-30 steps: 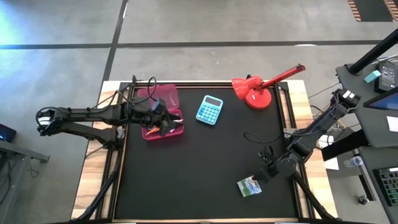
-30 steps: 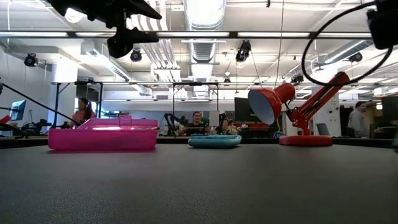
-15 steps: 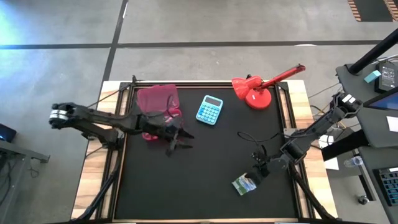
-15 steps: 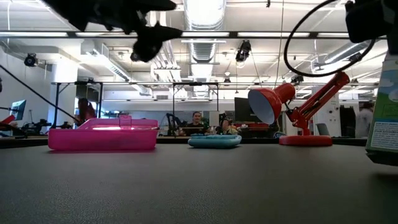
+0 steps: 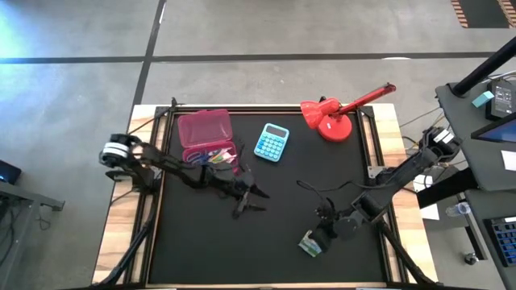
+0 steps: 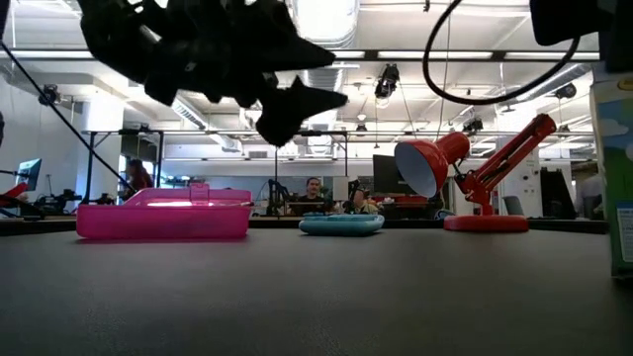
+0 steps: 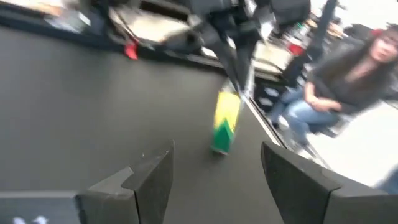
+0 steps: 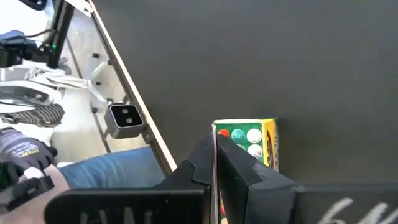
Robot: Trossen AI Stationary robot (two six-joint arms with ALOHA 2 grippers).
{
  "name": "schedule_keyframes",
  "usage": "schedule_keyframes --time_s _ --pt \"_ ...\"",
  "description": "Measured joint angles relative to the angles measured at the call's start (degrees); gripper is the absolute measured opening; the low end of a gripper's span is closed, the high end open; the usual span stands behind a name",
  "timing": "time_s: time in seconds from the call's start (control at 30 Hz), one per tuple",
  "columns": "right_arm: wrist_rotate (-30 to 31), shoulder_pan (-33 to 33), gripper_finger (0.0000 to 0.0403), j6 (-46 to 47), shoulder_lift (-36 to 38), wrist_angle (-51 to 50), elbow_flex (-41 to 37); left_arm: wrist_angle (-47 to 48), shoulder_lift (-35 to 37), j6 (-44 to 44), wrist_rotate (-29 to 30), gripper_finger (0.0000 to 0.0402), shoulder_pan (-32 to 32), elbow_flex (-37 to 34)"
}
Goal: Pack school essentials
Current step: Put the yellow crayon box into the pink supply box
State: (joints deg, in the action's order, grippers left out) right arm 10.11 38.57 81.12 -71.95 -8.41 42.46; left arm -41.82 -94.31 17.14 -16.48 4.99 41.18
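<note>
The right hand (image 5: 321,237) is pinched together on the white-green packet (image 5: 310,245), held just above the black table (image 5: 282,193) near its front right corner. The left hand (image 5: 251,199), fingers spread apart and empty, hangs over mid-table, reaching toward the packet, with the pink box (image 5: 206,138) of stationery behind it near the rear left. To do this step well, carry the packet level to the box, or present it squarely for a hand-over, and release only once it is supported.

Contents of pink box (image 5: 205,137) too small to ID; packet (image 6: 620,168) cut by edge.
</note>
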Motion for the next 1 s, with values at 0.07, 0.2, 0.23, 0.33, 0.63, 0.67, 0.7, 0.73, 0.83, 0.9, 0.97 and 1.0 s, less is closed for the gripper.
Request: schedule_keyframes --time_s 0.07,0.2,0.23,0.33,0.63,0.67,0.7,0.73,0.83,0.9,0.97,1.0 --pt "-0.02 0.0 0.0008 -0.42 -1.58 0.13 1.0 0.43 -2.52 0.17 -3.59 0.0222 0.71 1.15" --pt "0.0 0.0 0.0008 -0.15 -3.98 0.56 2.31 0.45 -6.99 0.38 -7.75 0.0222 2.55 3.98" --pt "0.0 0.0 0.0008 0.16 -4.51 0.65 2.65 0.4 -7.87 -0.04 -7.8 0.0222 2.97 4.82" --pt "0.0 0.01 0.0008 0.71 -6.14 0.54 4.11 0.35 -9.92 -3.64 -7.77 0.0222 3.89 6.85" --pt "-0.94 -0.43 0.0008 1.51 -9.85 -6.83 10.61 0.39 -13.28 -20.75 0.16 0.0222 4.96 11.03" --pt "-1.66 -0.48 0.0008 1.42 -9.94 -8.17 11.35 0.2 -13.71 -20.79 0.19 0.0222 5.0 11.55" --pt "-2.12 -0.48 0.0008 1.31 -9.94 -9.66 12.07 0.19 -14.03 -20.98 0.2 0.0222 5.09 11.76" --pt "-2.25 -0.48 0.0008 1.29 -9.93 -11.25 12.69 0.3 -14.54 -21.23 0.19 0.0222 5.15 12.24" --pt "-2.48 -0.55 0.0008 1.21 -9.89 -14.91 14.5 0.26 -17.22 -22.47 0.14 0.0222 5.62 14.6" --pt "-2.6 -0.52 0.0008 1.2 -9.89 -16.18 15.34 0.27 -19.66 -22.45 -0.18 0.0222 6.05 17.09" --pt "-2.64 -0.48 0.0008 1.22 -9.89 -16.25 15.66 0.43 -21.83 -22.42 -0.5 0.0222 6.51 19.46" --pt "-2.63 -0.48 0.0008 1.31 -9.89 -16.32 15.72 0.14 -23.12 -22.42 -0.51 0.0222 6.67 21.07"
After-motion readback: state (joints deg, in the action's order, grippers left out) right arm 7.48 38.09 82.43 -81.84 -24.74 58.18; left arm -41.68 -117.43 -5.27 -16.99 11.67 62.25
